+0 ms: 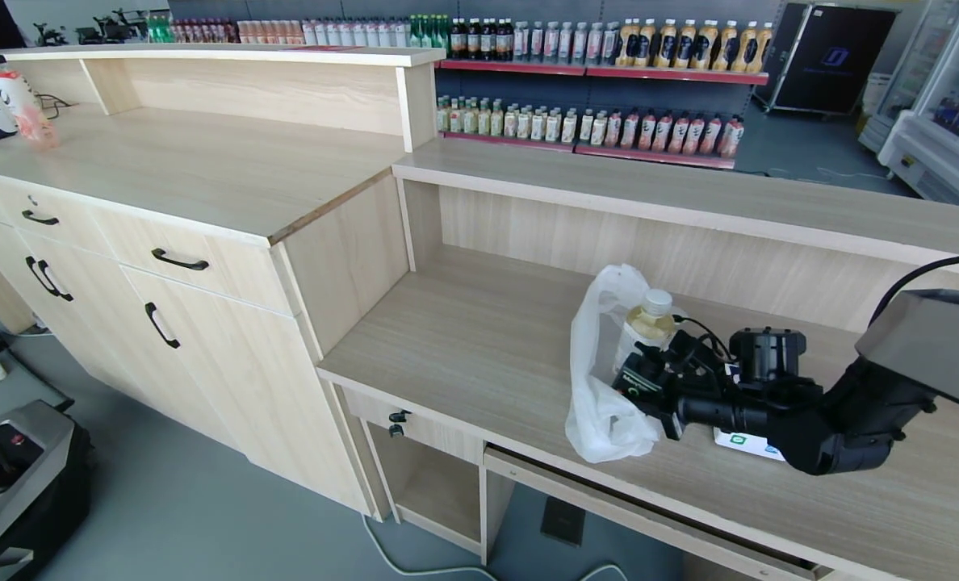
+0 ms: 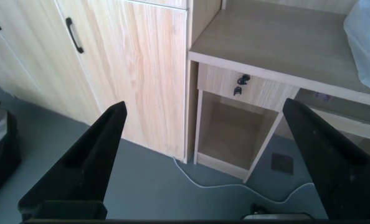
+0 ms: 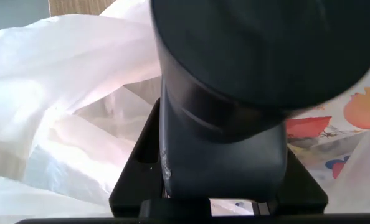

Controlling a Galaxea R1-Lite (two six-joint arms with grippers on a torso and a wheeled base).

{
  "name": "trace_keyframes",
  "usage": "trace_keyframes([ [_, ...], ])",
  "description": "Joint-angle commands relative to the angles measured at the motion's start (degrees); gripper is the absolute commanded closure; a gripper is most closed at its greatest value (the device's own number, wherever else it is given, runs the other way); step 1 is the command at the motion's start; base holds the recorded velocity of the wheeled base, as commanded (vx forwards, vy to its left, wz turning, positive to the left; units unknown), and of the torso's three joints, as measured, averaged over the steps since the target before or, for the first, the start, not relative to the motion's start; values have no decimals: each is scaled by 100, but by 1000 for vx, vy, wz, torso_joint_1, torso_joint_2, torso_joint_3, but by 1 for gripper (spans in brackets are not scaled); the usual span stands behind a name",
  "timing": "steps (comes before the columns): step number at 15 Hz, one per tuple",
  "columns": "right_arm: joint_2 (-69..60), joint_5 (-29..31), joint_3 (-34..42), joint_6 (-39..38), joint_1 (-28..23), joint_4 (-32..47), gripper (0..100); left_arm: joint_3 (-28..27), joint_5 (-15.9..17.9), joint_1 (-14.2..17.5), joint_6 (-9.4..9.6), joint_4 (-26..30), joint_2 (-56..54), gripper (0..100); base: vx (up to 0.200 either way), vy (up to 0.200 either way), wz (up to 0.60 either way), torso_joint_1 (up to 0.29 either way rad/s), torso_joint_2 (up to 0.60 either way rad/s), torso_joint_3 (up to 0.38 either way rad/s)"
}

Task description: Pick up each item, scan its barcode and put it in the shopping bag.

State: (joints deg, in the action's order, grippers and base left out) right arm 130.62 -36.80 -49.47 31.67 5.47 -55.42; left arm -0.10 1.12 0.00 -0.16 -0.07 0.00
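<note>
A white plastic shopping bag (image 1: 600, 403) lies open on the lower counter (image 1: 479, 339). A pale-yellow bottle with a white cap (image 1: 651, 319) stands upright in its mouth. My right gripper (image 1: 645, 379) is at the bag's opening, just below and against that bottle. In the right wrist view a dark rounded object (image 3: 235, 112) blocks the near field, with the bag (image 3: 66, 93) behind it and a colourful printed label (image 3: 359, 118) to one side. My left gripper (image 2: 203, 109) hangs open and empty over the floor, in front of the cabinet.
A white card with a green mark (image 1: 742, 444) lies on the counter under my right arm. A pink bottle (image 1: 21, 101) stands on the higher counter at far left. A drawer with a key (image 2: 240, 86) sits under the counter edge. Stocked drink shelves (image 1: 592, 81) stand behind.
</note>
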Motion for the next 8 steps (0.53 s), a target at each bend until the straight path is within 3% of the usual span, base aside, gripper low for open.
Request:
trace_keyframes([
  [1,121,-2,-107,-3,33,5,100,1,2,0,-2,-1,9,0,0,0,0,0,0,0],
  [6,200,7,-168,6,59,22,100,1,2,0,-2,-1,9,0,0,0,0,0,0,0],
  [7,192,7,-177,-3,59,31,0,1,2,0,-2,-1,9,0,0,0,0,0,0,0],
  [8,174,7,-212,-29,59,31,0,1,2,0,-2,-1,9,0,0,0,0,0,0,0],
])
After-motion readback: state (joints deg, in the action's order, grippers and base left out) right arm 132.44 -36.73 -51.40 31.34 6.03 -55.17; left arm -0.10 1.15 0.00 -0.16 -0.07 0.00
